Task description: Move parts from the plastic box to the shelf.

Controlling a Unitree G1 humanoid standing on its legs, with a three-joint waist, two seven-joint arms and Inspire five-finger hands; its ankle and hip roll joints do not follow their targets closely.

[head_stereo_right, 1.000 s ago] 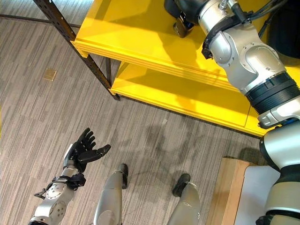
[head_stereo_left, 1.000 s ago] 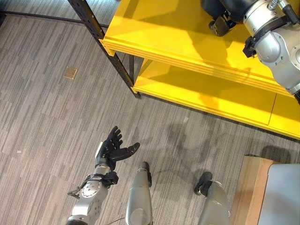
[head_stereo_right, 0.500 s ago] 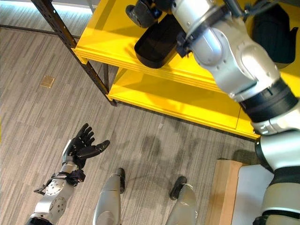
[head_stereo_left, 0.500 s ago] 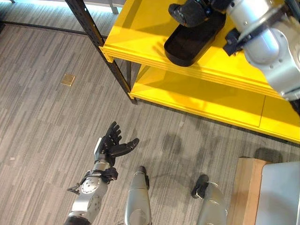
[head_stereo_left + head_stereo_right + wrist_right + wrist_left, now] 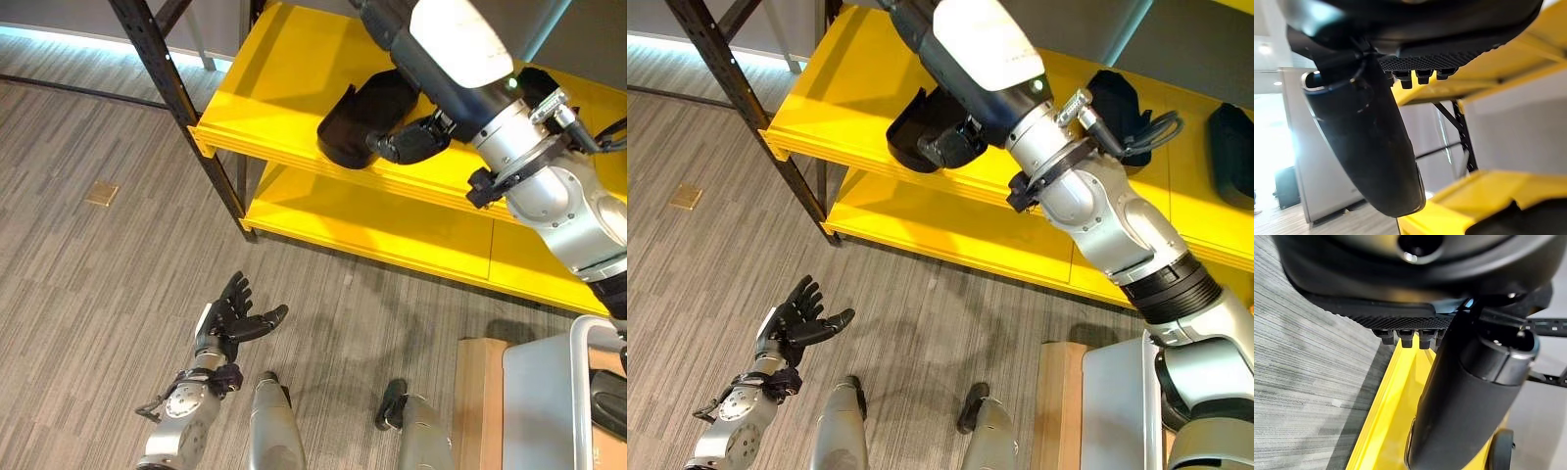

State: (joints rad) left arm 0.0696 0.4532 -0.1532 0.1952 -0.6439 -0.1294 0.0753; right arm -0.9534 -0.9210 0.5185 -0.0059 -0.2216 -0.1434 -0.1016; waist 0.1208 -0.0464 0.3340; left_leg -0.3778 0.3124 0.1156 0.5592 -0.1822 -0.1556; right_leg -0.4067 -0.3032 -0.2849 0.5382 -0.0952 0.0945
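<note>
Since half a second ago my right hand (image 5: 419,142) has risen off the black part (image 5: 358,122), now on the yellow shelf (image 5: 284,73) just upper-left of my curled, empty fingers (left hand (image 5: 230,318) spread, lower left).

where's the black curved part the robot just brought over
The black curved plastic part lies on the yellow shelf's upper board, near its front edge, beside the right hand.

Right hand (image 5: 416,143) hides part (image 5: 361,125) edge; box (image 5: 563,401) cut off
</note>
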